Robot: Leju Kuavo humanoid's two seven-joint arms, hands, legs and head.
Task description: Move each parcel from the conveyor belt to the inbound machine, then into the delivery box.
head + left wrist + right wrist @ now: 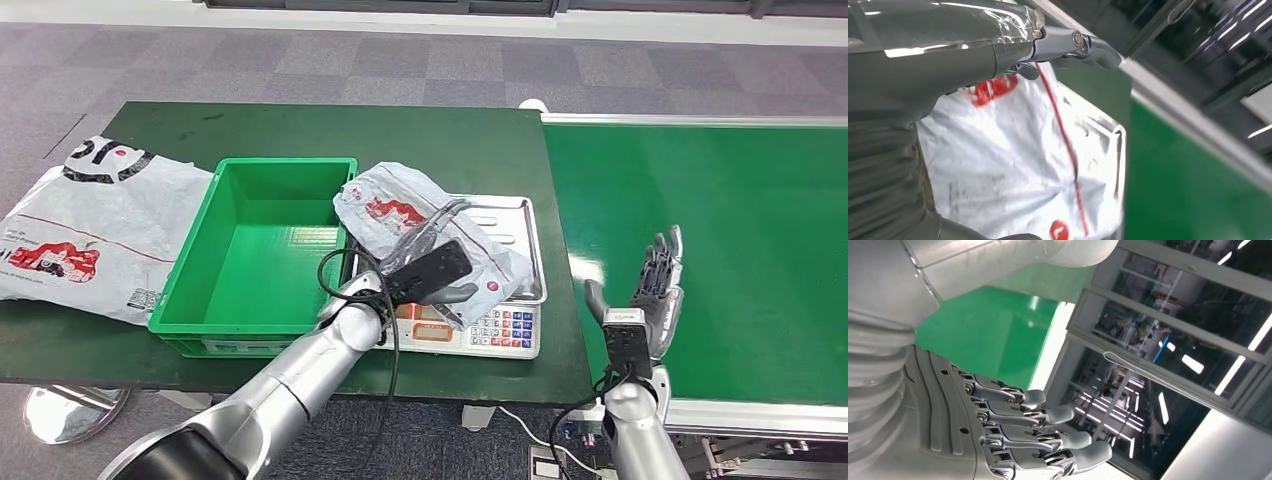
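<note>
Closest to you, the left hand (432, 272) reaches in from seven o'clock and hovers above the grey plastic mailer parcel (425, 225). Its fingers (437, 226) stretch above the crumpled top and the thumb (462, 293) is above the near edge, but read it as open, not gripping the parcel.

That parcel sits on the steel pan of the weighing scale (500, 300), which I take to be the inbound machine. Its far corner leans over the rim of the green delivery box (190, 290) at nine o'clock of the scale. You probably have it resting there so the weight registers before the short slide into the box.

Look at the parcel itself: soft, wrinkled, glossy, with a red logo and a thin red line across it. It will likely sag and slip in a loose hold.

Your right hand (655, 290) hangs at four o'clock over the near edge of the green conveyor belt (740, 230), fingers straight and spread, holding nothing, presumably waiting for the next item.

At nine o'clock a larger white mailer bag (80, 230) lies flat on the table (400, 130).
</note>
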